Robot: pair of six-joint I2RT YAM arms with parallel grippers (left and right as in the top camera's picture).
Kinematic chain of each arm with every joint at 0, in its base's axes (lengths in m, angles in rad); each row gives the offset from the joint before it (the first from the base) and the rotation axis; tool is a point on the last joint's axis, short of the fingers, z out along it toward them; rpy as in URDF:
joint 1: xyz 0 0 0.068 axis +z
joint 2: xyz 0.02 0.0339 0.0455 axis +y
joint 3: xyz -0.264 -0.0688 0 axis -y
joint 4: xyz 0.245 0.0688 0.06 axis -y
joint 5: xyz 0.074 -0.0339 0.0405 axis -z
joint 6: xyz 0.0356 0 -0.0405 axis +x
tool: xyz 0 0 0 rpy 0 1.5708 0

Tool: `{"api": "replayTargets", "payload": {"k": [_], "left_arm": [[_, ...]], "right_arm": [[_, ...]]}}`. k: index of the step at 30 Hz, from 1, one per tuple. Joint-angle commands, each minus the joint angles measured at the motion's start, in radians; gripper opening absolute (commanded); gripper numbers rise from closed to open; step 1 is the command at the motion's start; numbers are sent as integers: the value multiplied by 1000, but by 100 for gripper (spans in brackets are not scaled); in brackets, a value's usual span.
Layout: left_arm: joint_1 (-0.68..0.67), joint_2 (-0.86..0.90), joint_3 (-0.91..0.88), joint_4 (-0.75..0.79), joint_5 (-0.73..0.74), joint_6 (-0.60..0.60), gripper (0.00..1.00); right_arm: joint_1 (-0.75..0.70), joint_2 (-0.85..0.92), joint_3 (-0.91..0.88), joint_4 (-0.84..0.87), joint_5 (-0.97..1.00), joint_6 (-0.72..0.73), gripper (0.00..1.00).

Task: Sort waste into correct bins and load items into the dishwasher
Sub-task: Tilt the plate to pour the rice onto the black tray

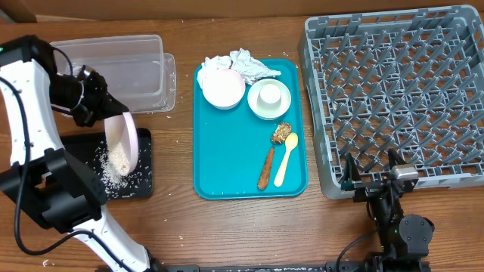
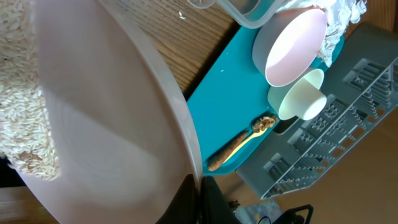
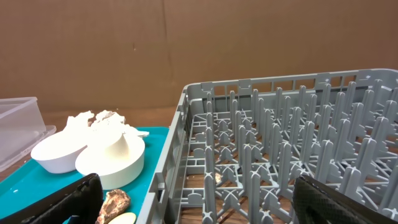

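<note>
The left gripper (image 1: 106,109) is clamped on the rim of the pale round plate (image 1: 122,143), which it holds tilted steeply over the black tray (image 1: 142,187); white rice (image 1: 117,161) clings to the plate's lower part, and loose grains lie scattered on the tray beneath; the clear plastic tub (image 1: 128,57) stands just behind the tray; on the teal tray (image 1: 227,151) sit a pink bowl (image 1: 223,87), a second pale bowl (image 1: 269,111) with a small white cup (image 1: 269,94) at its centre, and crumpled napkins (image 1: 246,64) behind them; nearer the front lie a brown wooden spoon with crumbly food on its head and the pale yellow spoon (image 1: 285,160); the right gripper (image 1: 370,175) sits at the front edge of the grey dish rack (image 1: 393,91), its fingers (image 3: 78,196) spread wide with nothing between them
</note>
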Motion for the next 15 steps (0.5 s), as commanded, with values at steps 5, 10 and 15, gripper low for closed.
{"api": "replayTargets", "payload": {"k": [5, 10, 15], "left_arm": [[86, -40, 21, -28, 108, 112, 4], [128, -40, 16, -28, 122, 118, 4], [154, -40, 14, -28, 178, 159, 4]], "right_arm": [[0, -10, -10, 4, 10, 0, 100], [0, -10, -10, 4, 10, 0, 100], [0, -10, -10, 4, 10, 0, 100]]}}
